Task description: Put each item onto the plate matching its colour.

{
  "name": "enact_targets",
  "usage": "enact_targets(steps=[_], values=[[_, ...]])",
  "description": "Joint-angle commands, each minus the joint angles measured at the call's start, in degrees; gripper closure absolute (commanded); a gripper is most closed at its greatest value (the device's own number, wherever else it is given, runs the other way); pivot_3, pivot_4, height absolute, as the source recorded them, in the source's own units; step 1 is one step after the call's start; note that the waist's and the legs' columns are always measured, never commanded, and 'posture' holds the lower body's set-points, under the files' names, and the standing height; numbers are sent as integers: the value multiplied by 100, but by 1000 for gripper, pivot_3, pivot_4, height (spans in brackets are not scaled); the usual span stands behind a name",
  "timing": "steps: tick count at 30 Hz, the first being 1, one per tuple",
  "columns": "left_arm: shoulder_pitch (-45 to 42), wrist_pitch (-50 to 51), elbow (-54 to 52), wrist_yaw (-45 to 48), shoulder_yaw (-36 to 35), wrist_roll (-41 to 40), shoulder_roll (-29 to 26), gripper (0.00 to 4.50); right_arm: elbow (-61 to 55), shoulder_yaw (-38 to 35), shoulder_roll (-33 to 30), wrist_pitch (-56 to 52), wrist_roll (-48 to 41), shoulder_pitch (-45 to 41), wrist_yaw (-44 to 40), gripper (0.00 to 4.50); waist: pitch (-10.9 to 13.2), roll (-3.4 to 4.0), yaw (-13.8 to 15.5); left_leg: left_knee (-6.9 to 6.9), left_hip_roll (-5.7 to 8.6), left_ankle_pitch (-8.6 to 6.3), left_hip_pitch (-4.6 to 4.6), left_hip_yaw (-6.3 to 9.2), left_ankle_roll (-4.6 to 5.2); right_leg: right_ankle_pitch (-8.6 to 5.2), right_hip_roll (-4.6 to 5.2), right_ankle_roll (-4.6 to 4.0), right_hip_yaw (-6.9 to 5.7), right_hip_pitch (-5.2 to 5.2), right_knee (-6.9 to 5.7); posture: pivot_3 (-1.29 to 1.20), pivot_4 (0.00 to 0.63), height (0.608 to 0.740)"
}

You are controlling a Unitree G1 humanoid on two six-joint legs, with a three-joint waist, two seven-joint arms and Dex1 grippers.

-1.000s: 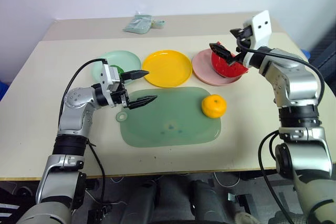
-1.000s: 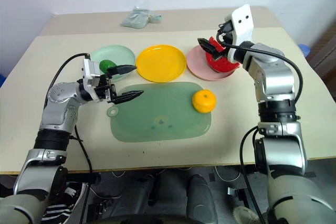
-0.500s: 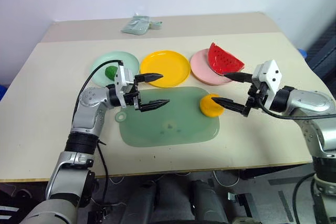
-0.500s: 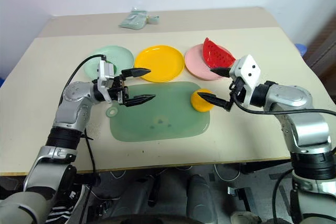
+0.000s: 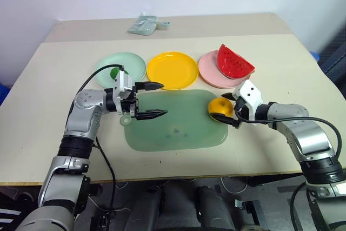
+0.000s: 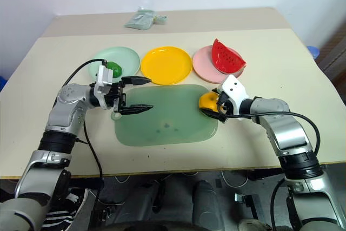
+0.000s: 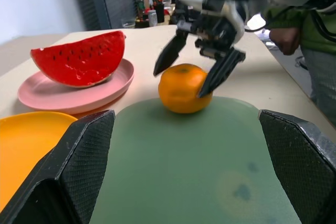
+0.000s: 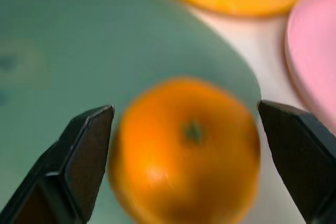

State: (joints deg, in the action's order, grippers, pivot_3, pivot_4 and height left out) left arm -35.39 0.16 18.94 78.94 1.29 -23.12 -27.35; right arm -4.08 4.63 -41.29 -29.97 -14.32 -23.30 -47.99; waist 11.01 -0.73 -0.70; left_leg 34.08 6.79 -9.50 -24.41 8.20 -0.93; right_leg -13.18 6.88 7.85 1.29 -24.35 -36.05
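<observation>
My right gripper (image 5: 227, 110) has jaws wide, one finger on each side of the orange mandarin (image 5: 220, 107), no squeeze visible. From the left wrist view the two fingers straddle the fruit from above; can't tell if the pads touch the skin. Mandarin sits on the green board (image 5: 175, 128), at the board's right end near the corner.

My left gripper (image 5: 153, 100) is spread open, holding nothing, pointing sideways over the board's left end, fingers above the surface.

Red watermelon wedge (image 5: 233, 61) stands tilted on the pink plate (image 5: 208, 71), which lies just past the board's far right corner. Yellow plate (image 5: 172, 70) sits just beyond the board's far edge, bare. Mint green plate (image 5: 127, 63) is past the board's far left corner; dark green fruit (image 6: 113, 67) rests on it, partly hidden behind my left wrist. Pale green packet (image 5: 144, 23) lies well beyond the board at the table's (image 5: 281, 52) far side.
</observation>
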Motion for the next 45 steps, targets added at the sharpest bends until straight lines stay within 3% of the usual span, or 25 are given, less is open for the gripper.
enact_targets(steps=[1, 3, 9, 14, 22, 28, 30, 33, 35, 39, 42, 45], values=[[66, -23, -267, -66, -112, -57, -89, 0, 55, -16, -98, -94, 18, -34, -144, 780, -1, -1, -2, 0, 0, 0, 0, 0, 0, 0, -1, 0, 0, 0, 0, 0, 150, 740], [95, 2, -303, -81, -117, -73, -102, 0, -8, -93, -79, -178, -70, -44, -182, 1162, -1, -1, 0, 0, -1, 0, 1, 0, 0, 0, -1, 0, 0, 1, 0, 0, 150, 740], [18, 126, -203, -369, -270, -92, -122, 0, -147, -538, 267, -483, -537, -487, 2, 1163, 0, -1, -12, 1, -1, 0, 0, 1, 0, 0, 0, 0, 0, 1, 0, 0, 150, 740], [-73, 178, 35, -1221, -493, 170, -192, 0, 465, -22, 1314, 163, -118, -1680, 562, 1163, 0, -1, -88, -2, -9, 0, 1, -1, -1, 5, -8, -6, 2, -6, -3, 0, 150, 740], [141, 120, -257, -1818, -489, 325, -178, 0, 3555, 503, 2835, 1818, 924, -3374, 1389, 1163, -1, -2, -47, -8, -5, 0, 1, 0, -8, 12, -11, -10, 1, -11, -8, 0, 150, 740], [424, 151, -582, -2064, -550, 329, -250, 0, 6066, 617, 3394, 3175, 1588, -4214, 2060, 1163, -1, -1, -71, -16, -5, 2, 2, 1, -14, 17, -15, -16, 3, -16, -11, 0, 150, 740], [490, 168, -662, -2103, -569, 307, -271, 0, 6466, 349, 3503, 3172, 1394, -4343, 1939, 134, -1, -1, -74, -18, -5, 2, 2, 1, -16, 17, -17, -16, 3, -18, -12, 0, 150, 740], [556, 157, -723, -2122, -598, 283, -314, 0, 6700, 220, 3492, 3383, 1448, -4435, 2013, 35, 0, 0, -122, -19, -7, 2, 2, 2, -16, 17, -19, -17, 4, -18, -13, 0, 150, 740], [560, 157, -715, -2141, -596, 284, -329, 0, 6722, 142, 3432, 3508, 1481, -4460, 2075, 35, 0, 0, -171, -20, -7, 3, 2, 3, -17, 18, -19, -17, 4, -19, -15, 0, 150, 740], [516, 76, -680, -1994, -576, 206, -319, 0, 5651, -465, 3099, 3460, 791, -4134, 1388, 35, 1, 3, -194, -23, -9, 3, 2, 5, -18, 17, -21, -18, 4, -23, -17, 0, 150, 740], [514, 127, -728, -1593, -597, -44, -364, 0, 3379, -666, 2672, 2815, -14, -3087, 473, 35, 1, 2, -174, -22, -9, 1, 2, 8, -19, 17, -21, -17, 3, -21, -15, 0, 150, 740], [464, 26, -625, -1325, -614, -130, -401, 0, 1373, -717, 2200, 2190, -500, -2042, 169, 35, 0, 1, -168, -20, -8, -4, 1, 11, -18, 16, -20, -16, 3, -17, -11, 0, 150, 740]])
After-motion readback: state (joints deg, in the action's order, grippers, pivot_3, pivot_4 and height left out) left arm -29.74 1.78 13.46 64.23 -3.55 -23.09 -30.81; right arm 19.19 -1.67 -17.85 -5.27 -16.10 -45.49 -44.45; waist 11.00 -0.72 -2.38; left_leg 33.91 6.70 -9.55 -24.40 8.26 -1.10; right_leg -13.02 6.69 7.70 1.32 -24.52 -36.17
